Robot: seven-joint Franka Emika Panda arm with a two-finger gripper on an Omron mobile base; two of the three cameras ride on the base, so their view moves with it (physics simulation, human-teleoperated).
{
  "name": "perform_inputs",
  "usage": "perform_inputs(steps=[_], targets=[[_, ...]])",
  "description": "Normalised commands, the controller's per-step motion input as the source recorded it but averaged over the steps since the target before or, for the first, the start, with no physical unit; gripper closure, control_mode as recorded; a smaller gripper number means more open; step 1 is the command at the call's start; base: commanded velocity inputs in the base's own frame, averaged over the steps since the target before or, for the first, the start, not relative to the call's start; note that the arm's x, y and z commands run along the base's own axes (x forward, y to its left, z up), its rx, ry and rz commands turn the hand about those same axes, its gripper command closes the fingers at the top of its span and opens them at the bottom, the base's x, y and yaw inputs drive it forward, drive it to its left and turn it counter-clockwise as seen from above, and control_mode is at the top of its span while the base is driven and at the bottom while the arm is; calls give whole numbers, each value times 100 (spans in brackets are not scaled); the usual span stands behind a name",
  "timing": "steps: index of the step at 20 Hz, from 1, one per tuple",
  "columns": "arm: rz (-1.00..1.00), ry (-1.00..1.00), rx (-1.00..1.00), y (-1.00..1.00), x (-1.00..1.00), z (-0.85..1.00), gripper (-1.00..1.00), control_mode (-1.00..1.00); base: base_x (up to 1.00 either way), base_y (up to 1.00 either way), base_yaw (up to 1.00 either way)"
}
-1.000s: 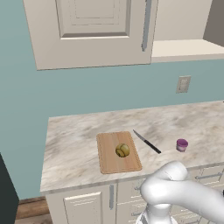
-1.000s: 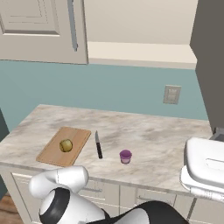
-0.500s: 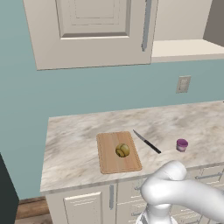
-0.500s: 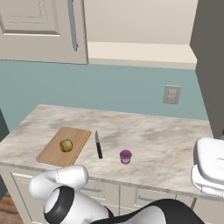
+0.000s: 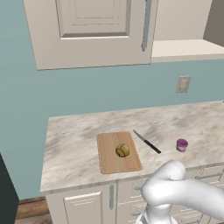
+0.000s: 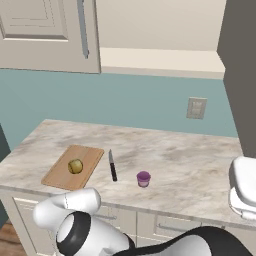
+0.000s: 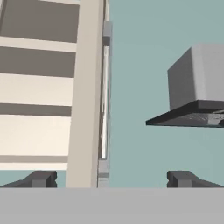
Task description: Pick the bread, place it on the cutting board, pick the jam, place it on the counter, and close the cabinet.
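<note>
Right now you have the bread point(image 5: 122, 150) resting on the cutting board point(image 5: 107, 162), slightly toward the board's right side as seen from the left base view. That board lies flat on the surface point(image 5: 74, 144), a marbled beige-grey counter, toward its left end and close to the front edge. Just beside the board's right edge lies a dark-handled knife point(image 5: 147, 141), angled, apart from the board. Further right of the knife, the jam point(image 5: 182, 145) stands upright on the surface, well apart from the bread, a small purple jar near the front edge.

Above the surface you see the cabinet point(image 5: 87, 30) on the teal wall, its panelled door with a long vertical metal handle point(image 5: 146, 24) at its right edge. To the right of that door a cream inner shelf point(image 5: 186, 49) is exposed. A wall socket point(image 5: 183, 84) sits on the teal wall below the shelf.

From the hand view, your jaws point(image 7: 113, 178) are spread wide and released, holding nothing, with one dark fingertip point(image 7: 41, 178) at each lower corner. Between them stands the edge of the cabinet door and its handle, seen close. A grey range hood point(image 7: 194, 87) hangs to the right against the teal wall
</note>
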Motion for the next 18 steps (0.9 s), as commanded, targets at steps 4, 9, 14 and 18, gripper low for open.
perform_inputs(steps=[4, 9, 14, 18], targets=[[3, 0, 0, -19, 9, -2, -100, -100, 0, 0, 0], [3, 0, 0, -18, 9, -2, -100, -100, 0, 0, 0], [3, 0, 0, -17, 12, -4, -100, -100, 0, 0, 0], [4, 0, 0, -13, 19, -6, -100, -100, 0, 0, 0]])
